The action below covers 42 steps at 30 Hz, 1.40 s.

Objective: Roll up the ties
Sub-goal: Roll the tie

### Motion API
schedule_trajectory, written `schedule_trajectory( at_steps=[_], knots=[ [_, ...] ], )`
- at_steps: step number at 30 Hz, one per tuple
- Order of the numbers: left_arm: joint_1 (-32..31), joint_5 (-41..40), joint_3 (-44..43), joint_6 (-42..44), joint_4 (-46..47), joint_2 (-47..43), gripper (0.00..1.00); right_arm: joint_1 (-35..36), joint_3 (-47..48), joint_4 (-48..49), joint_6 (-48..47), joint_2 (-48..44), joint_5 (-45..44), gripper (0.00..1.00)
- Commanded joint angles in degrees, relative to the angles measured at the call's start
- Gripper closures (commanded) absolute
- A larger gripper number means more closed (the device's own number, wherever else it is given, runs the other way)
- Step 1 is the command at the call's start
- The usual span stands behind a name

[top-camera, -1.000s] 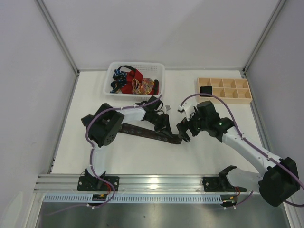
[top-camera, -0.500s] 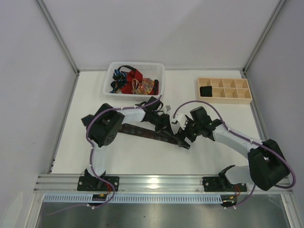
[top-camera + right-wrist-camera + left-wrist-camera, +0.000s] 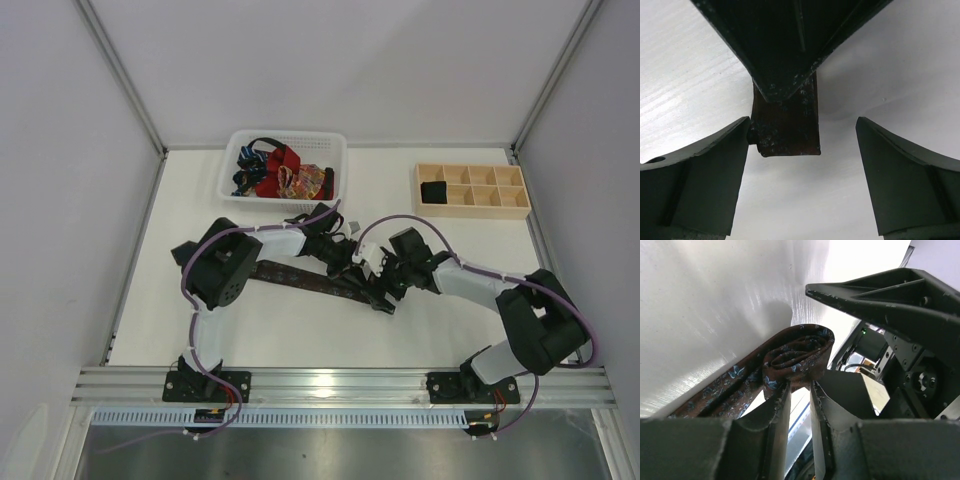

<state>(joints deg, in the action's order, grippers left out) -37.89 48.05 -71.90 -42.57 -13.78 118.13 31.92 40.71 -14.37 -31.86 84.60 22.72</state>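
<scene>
A dark brown tie (image 3: 300, 277) with a fine blue pattern lies slantwise on the white table. Its right end is folded into a small roll (image 3: 800, 352). My left gripper (image 3: 358, 272) sits on that end. In the left wrist view its jaws (image 3: 800, 385) are nearly closed and pinch the roll at their tips. My right gripper (image 3: 383, 290) faces it from the right. In the right wrist view it (image 3: 802, 127) is wide open and the tie's end (image 3: 787, 130) lies between its fingers, close to the left finger (image 3: 705, 170). Other ties (image 3: 280, 175), red, blue and orange-patterned, lie heaped in the basket.
The white mesh basket (image 3: 285, 135) stands at the back left. A pale wooden tray (image 3: 470, 205) with square compartments stands at the back right, with a dark roll (image 3: 433, 190) in its left compartment. Grey walls enclose the table, and a metal rail (image 3: 340, 385) runs along the near edge.
My right arm has swung left and its open gripper has closed in around the tie's right end. The left gripper and the tie have stayed put.
</scene>
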Motion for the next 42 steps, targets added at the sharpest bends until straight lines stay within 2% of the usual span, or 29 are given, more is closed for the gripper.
schedule_trajectory(
  at_steps=[1,7,17,25,26,29,31,32,39,42],
  knots=[
    [0.10,1.69,-1.05,-0.41,1.56,-0.18,0.72,0.95,-0.63,4.09,-2.24,0.39,-2.94,0.11],
    [0.01,1.96,-1.14,-0.24,1.22,-0.09,0.69,1.91,-0.37,6.02,-2.60,2.06,-4.26,0.14],
    [0.10,2.57,-2.54,0.73,-0.02,0.44,0.67,3.58,-0.37,6.20,-1.72,4.08,-6.99,0.30],
    [0.36,2.57,-3.16,2.05,-1.42,0.26,0.66,3.76,-1.68,6.11,-1.63,3.56,-8.04,0.38],
    [0.36,2.57,-3.07,2.14,-1.51,0.26,0.66,3.76,-2.03,6.20,-1.46,3.47,-8.04,0.42],
    [0.54,2.66,-2.90,2.22,-1.69,0.17,0.66,3.85,-2.30,5.85,-1.19,3.12,-7.87,0.47],
    [0.54,2.66,-2.90,2.40,-1.78,-0.09,0.65,3.85,-2.39,5.32,-1.19,3.20,-7.60,0.57],
    [0.54,2.66,-2.98,2.31,-1.86,-0.09,0.65,3.85,-2.21,5.14,-1.19,3.21,-7.52,0.59],
    [0.62,2.31,-2.72,2.49,-1.86,-0.88,0.65,3.94,-2.47,4.53,-0.49,2.24,-7.69,0.58],
    [0.71,2.13,-2.37,2.31,-1.86,-1.23,0.65,3.94,-2.48,5.05,0.65,1.54,-8.48,0.48]
  ],
)
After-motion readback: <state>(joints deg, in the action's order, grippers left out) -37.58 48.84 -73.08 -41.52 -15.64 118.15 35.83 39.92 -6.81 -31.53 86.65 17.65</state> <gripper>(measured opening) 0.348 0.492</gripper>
